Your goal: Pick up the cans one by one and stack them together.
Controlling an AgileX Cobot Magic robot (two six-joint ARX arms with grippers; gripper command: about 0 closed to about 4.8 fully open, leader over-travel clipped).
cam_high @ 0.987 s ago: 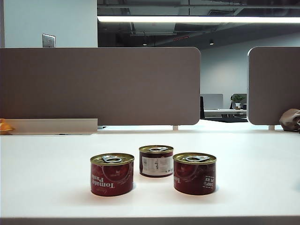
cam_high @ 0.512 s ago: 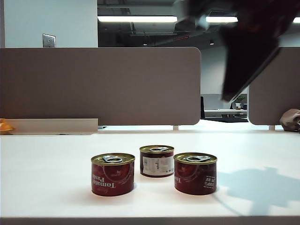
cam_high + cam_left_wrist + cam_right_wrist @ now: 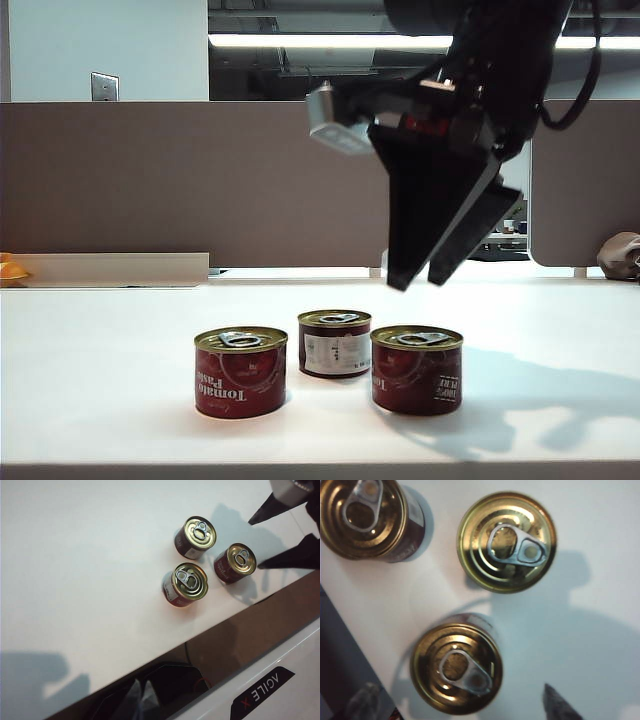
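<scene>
**Right claw hangs spread above three sealed cans**

The exterior view shows the side labels that the wrist cameras miss: the left can reads "Tomato Paste" in upside-down white letters, the middle can at the back shows a white panel, and the right can shows small white print. All three stand upright and apart on the white tabletop, none stacked. The right claw hangs above the middle and right cans, clear of them, fingers spread and empty.

The right wrist view looks straight down on three gold lids with pull tabs, all sealed, so their contents stay hidden. Two dark fingertips enter at the frame edge.

The left wrist view shows the cans from high above, well away, with the right claw's two fingers near them. The left claw is a dim, blurred shape at the frame edge, clenched with nothing in it.
</scene>
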